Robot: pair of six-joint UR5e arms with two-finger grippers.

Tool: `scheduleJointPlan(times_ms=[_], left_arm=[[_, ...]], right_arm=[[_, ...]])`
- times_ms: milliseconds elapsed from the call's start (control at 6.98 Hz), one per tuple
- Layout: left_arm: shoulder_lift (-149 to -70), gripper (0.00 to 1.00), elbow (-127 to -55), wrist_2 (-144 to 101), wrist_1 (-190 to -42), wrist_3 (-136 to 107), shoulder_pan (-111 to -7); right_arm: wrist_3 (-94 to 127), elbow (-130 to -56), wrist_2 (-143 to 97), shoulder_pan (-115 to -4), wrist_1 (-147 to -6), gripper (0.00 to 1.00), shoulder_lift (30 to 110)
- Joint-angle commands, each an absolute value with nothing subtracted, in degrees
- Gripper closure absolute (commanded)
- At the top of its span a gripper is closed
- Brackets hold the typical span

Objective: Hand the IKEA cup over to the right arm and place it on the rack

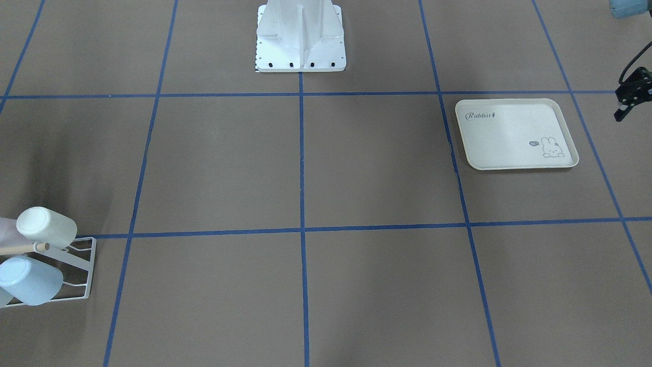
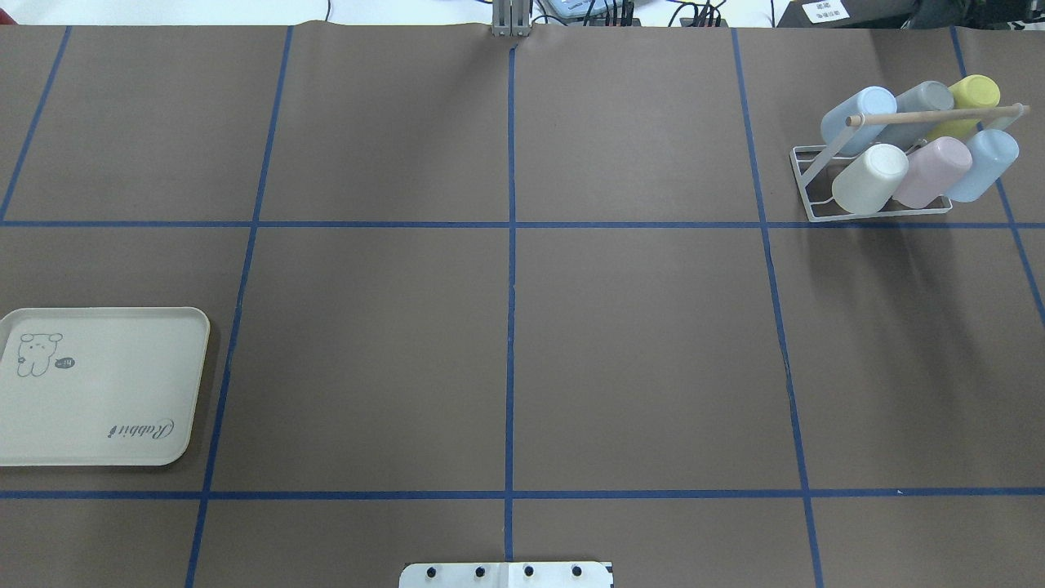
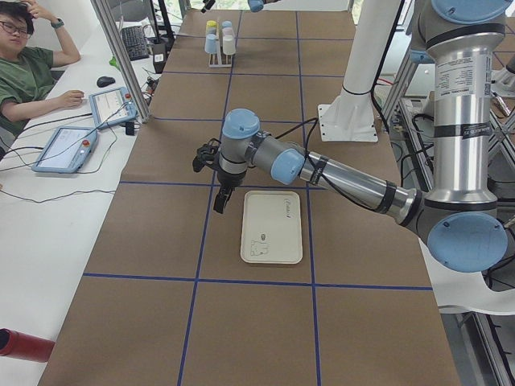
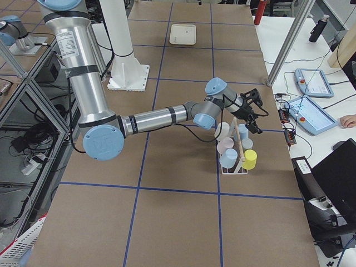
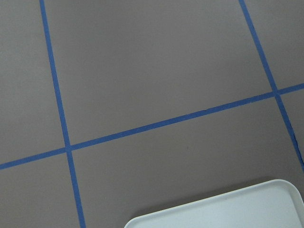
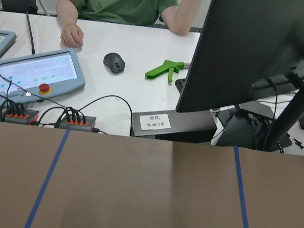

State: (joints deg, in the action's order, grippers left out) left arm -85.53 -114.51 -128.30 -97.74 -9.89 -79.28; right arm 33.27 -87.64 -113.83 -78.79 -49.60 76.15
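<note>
Rack (image 2: 878, 215) looks full. Right hand (image 4: 253, 121) should be eased off w/o cups (image 2: 869, 175) being nudged. Hand open/closed can't be told.

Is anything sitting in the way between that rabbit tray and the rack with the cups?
Nothing visible does. In the overhead view the table between the tray and the rack shows only blue tape lines. The rack's six cups seem to fill it, though, and the tray holds no cup.
</note>
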Motion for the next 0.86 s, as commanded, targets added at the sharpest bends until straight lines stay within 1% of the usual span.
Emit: scheduleJointPlan(times_ms=[0,143,430,573,717], left_arm=[[-87.0,0.00,-114.0,-131.7,-93.4,-7.5,-83.7],[-87.0,0.00,-111.6,-131.7,-93.3,-2.1,-85.5],[-87.1,0.00,-105.7,-131.7,-90.5,8.5,-87.6],[-87.1,0.00,-104.3,-131.7,-89.7,10.6,-88.1],[-87.0,0.00,-102.5,-131.8,-89.6,10.6,-88.4]], right_arm=[[21.9,-87.8,-132.0,-87.7,-61.6,0.00,77.4],[14.7,-87.8,-135.7,-89.5,-67.2,0.00,78.5],[-3.7,-87.9,-135.9,-90.4,-84.4,0.00,78.6],[-12.4,-87.9,-135.2,-91.7,-93.1,0.00,78.3],[-17.1,-88.0,-135.1,-92.5,-98.3,0.00,78.7]])
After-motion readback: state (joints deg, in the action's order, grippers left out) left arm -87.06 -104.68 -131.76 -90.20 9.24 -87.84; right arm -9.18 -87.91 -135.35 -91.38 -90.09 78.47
